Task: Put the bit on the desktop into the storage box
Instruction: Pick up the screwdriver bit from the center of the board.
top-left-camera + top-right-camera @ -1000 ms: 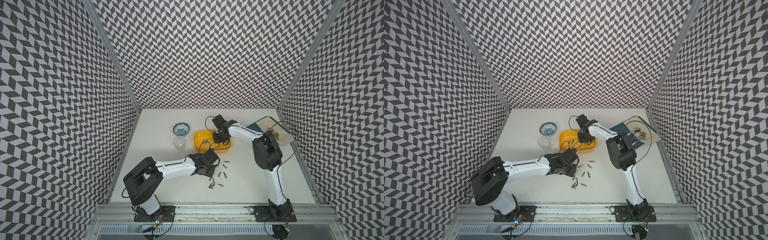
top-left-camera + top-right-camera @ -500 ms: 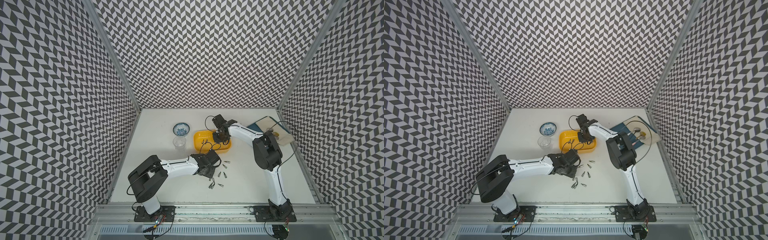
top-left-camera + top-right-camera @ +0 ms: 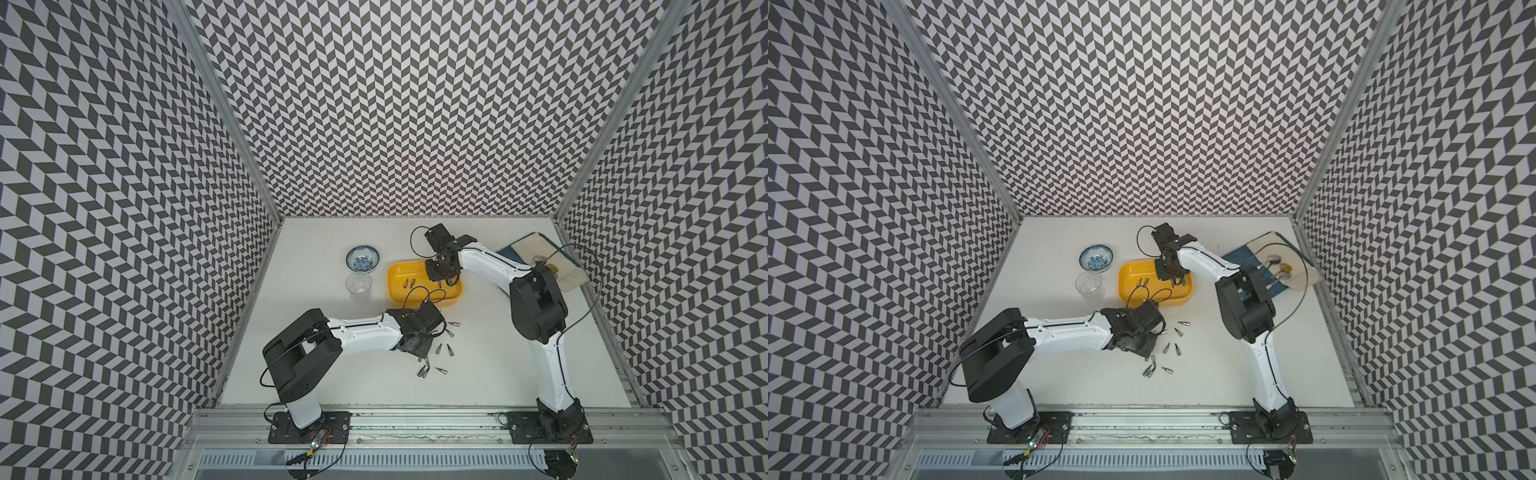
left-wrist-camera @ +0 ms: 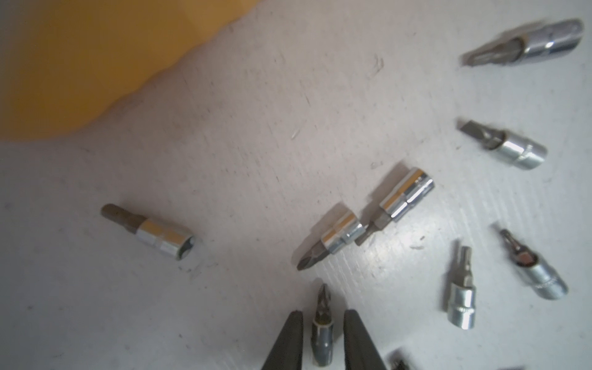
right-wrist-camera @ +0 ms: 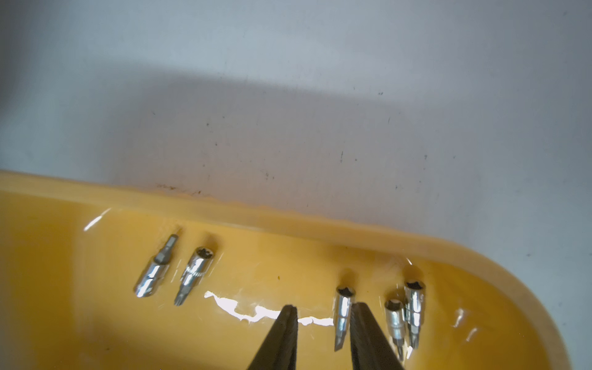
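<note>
The white desktop carries the yellow storage box, and every place here is given from that box. The right gripper hangs inside it at the end nearer the right arm. Its jaws stand apart and grip nothing. Five bits already lie on the box floor, and one bit rests just beside a jaw.

The left gripper is low on the desktop just outside the box's long wall, on the side toward the arm bases. Its jaws flank one small bit, with a sliver of gap on each side, so it is not yet clamped. The loose bits lie scattered close around (two of them touch, just ahead of the jaws).

Several things could go wrong. The chromed, rounded socket could squirt out if the pinch lands off-centre. A skewed lift could knock the neighbouring bits. The right arm also occupies the box, so the left arm's delivery risks a clash there.
</note>
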